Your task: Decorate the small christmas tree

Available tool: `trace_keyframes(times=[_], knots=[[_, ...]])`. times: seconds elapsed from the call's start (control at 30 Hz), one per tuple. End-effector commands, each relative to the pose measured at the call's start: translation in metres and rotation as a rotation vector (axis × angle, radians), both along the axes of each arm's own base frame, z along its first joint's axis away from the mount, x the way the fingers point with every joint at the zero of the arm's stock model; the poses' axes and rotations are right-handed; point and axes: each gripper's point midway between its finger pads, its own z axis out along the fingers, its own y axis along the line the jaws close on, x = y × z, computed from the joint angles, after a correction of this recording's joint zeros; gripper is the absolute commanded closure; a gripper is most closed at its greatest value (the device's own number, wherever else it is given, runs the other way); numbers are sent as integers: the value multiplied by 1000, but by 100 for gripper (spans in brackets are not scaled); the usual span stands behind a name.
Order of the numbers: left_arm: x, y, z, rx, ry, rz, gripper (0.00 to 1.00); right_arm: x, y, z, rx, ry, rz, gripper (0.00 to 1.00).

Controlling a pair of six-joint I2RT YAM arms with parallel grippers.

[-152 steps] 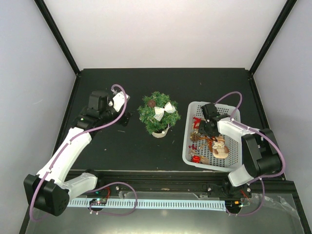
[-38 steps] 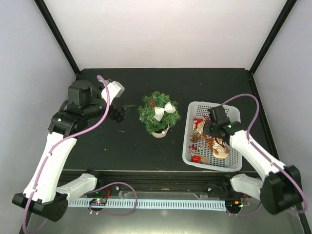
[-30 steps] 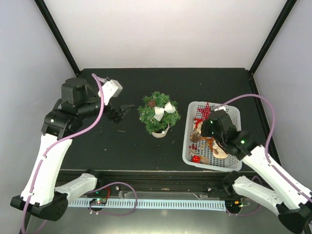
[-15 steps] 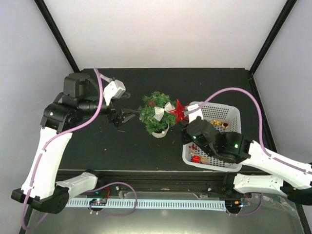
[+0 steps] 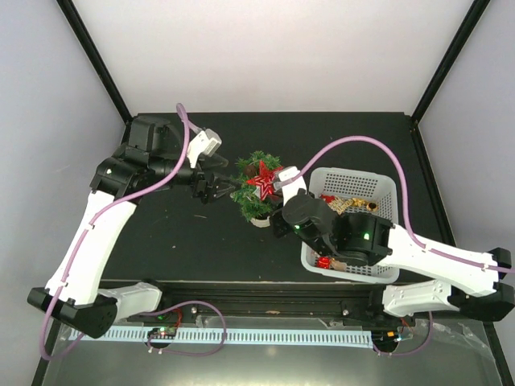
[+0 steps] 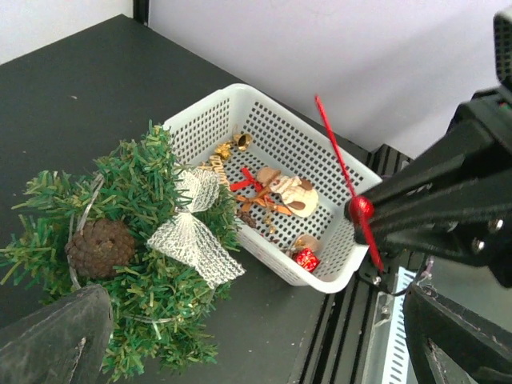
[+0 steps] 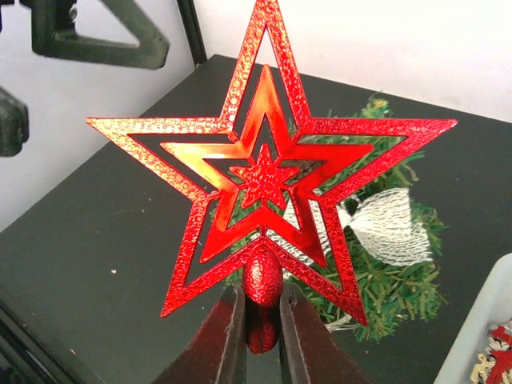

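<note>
1. The step in hand looks like topping the tree. The right pincer is clamped narrow on the little knob at the bottom of a glittery red star and holds it upright.
2. The small christmas tree stands in its pale pot near the middle of the black table, between the two arms. The white basket of spare ornaments is just to its right. From above, the star sits right over the crown of the tree, though I can't tell from these views if it's touching the branches.
3. The tree already has a white mesh bow and a pine cone on it, so I'd guess we're partway through, with plenty left in the basket.
4. The left pincer is spread wide and holds nothing. It sits just beside the tree on its left, with one finger at each bottom corner of its own camera view. It looks ready to take the star from the right pincer, if that's the plan.
5. My read on the next move:
   - pass the star to the open left pincer
   - push it straight down into the needles
   - only then let go
6. The risk is that the tree is light and bushy. A sideways shove could tip the pot, or the star could flop over once it's released.
</note>
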Motion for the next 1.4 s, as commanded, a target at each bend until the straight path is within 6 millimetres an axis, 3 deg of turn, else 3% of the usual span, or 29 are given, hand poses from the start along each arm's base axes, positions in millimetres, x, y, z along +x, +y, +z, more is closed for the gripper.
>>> trace_keyframes(times=[0.0,0.53,0.77,0.97,1.03,1.1,1.23,1.37], knots=[[-4,-9,15,-61,9,-39,1,-2,13,12,41,-13,17,88],[-12,-26,9,-106,91,-135,5,-3,25,4,41,6,28,88],[-10,-32,5,-103,112,-157,12,-3,30,3,44,15,35,88],[-12,-35,4,-97,118,-177,35,-4,32,1,50,26,40,88],[-6,-40,-6,-83,150,-181,44,-4,32,0,51,27,39,88],[-5,-41,-7,-81,151,-185,58,-5,33,0,52,27,44,88],[-5,-43,-8,-76,154,-191,96,-4,33,-2,50,29,42,88],[-5,-43,-9,-67,152,-188,98,-5,33,-3,53,29,46,87]])
